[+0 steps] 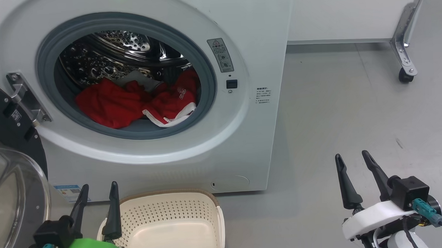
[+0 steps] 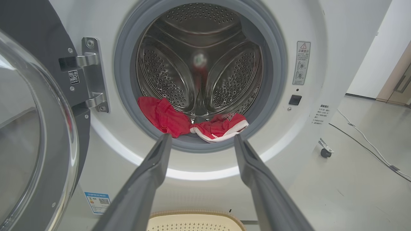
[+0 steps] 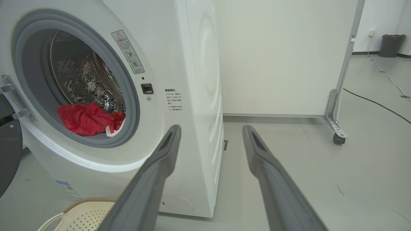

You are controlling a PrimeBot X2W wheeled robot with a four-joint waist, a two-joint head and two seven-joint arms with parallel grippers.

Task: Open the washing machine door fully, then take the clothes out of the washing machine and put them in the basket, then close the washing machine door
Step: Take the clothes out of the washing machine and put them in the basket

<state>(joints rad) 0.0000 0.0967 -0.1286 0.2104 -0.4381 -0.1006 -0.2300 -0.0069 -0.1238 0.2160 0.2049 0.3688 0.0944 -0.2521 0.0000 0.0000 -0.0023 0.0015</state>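
The white washing machine (image 1: 254, 33) (image 2: 305, 134) (image 3: 192, 64) stands with its round door (image 1: 7, 178) (image 2: 32, 128) swung wide to the left, glass bowl facing out. Red clothes (image 1: 130, 100) (image 2: 167, 117) (image 3: 85, 118) with white trim lie at the drum's front lip. The cream basket (image 1: 172, 215) (image 2: 192, 221) (image 3: 80, 215) sits on the floor below the opening, with nothing in it. My left gripper (image 1: 98, 187) (image 2: 200, 138) hangs open just left of the basket, pointing at the drum. My right gripper (image 1: 353, 155) (image 3: 212, 128) is open over bare floor, right of the machine.
Grey floor (image 1: 354, 107) stretches to the right of the machine. A white panel on a castor leg (image 1: 404, 56) (image 3: 337, 128) stands at the back right. Cables (image 2: 369, 141) run across the floor, and a dark bin (image 3: 391, 45) sits far off.
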